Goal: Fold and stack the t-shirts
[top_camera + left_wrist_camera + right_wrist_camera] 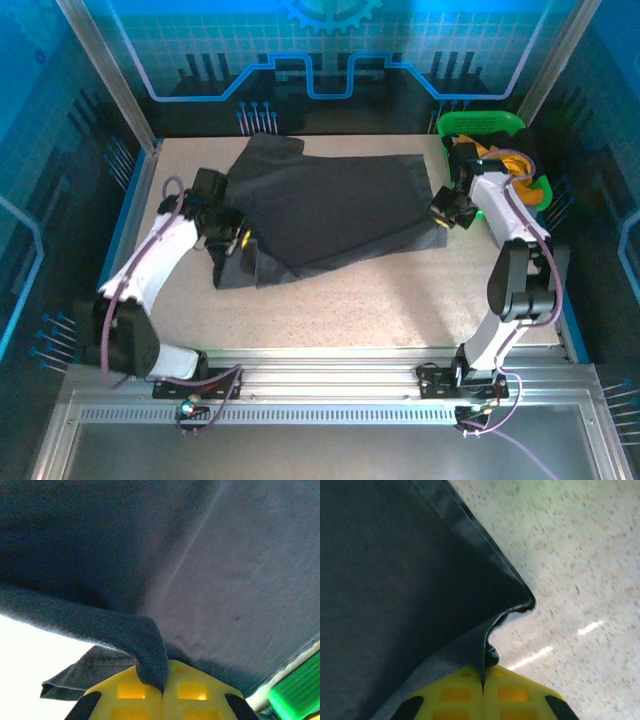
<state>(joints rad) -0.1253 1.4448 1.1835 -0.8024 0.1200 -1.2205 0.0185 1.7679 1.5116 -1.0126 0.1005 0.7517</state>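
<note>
Table [400, 290], t-shirt [330, 205] pinched in both end effectors [162, 692] [482, 682]

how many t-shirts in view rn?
2. One black t-shirt spread mid-table; one orange-yellow t-shirt bunched in the green basket, far right corner. The basket may hide more.

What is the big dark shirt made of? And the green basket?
The dark shirt looks like soft matte knit cloth: it drapes, wrinkles and has stitched hems. The green basket looks like glossy moulded plastic, judging by its bright, stiff rim.
</note>
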